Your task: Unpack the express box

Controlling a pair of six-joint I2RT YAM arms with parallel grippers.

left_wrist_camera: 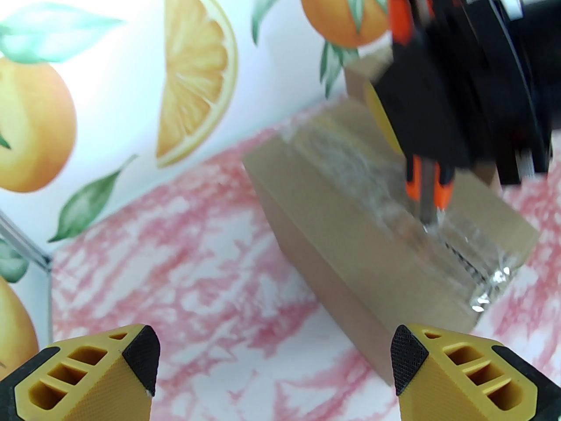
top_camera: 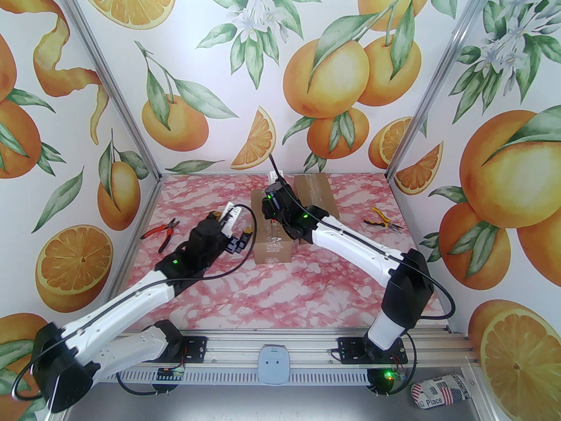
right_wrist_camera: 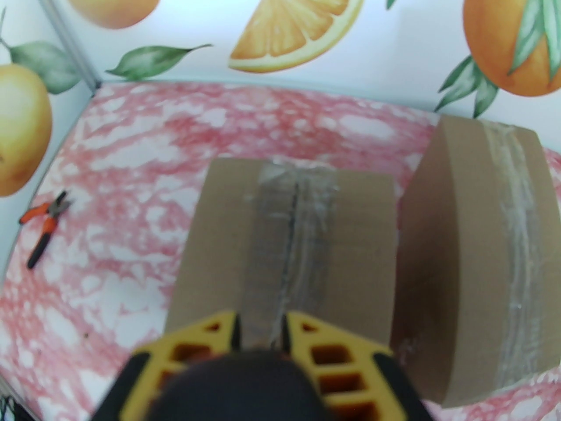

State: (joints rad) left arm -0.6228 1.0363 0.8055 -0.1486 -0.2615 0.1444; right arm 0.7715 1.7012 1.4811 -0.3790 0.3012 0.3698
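The brown cardboard express box with shiny clear tape (top_camera: 272, 248) sits in the middle of the pink marble table (top_camera: 285, 296), at 12 o'clock from the arm bases.

The right claw (right_wrist_camera: 261, 320) is squeezed tight on an orange and black cutting knife (left_wrist_camera: 427, 187). The blade tip touches the tape line on top of the box. The picture is blurry there, so the tape may be partly cut, but I can't be sure.

The left claw (left_wrist_camera: 274, 344) is wide apart and holds nothing. It hangs in the air at 9 o'clock from the box, near it but not touching.

I think the box is light and stiff, but its walls would dent if squeezed hard. The tape looks slippery. The bare brown sides or the flap edges are the best places to hold.

A second brown taped box (right_wrist_camera: 482, 257) stands just beside it at 2 o'clock. Red pliers (top_camera: 160, 230) lie at 9 o'clock and yellow pliers (top_camera: 381, 222) at 3 o'clock.
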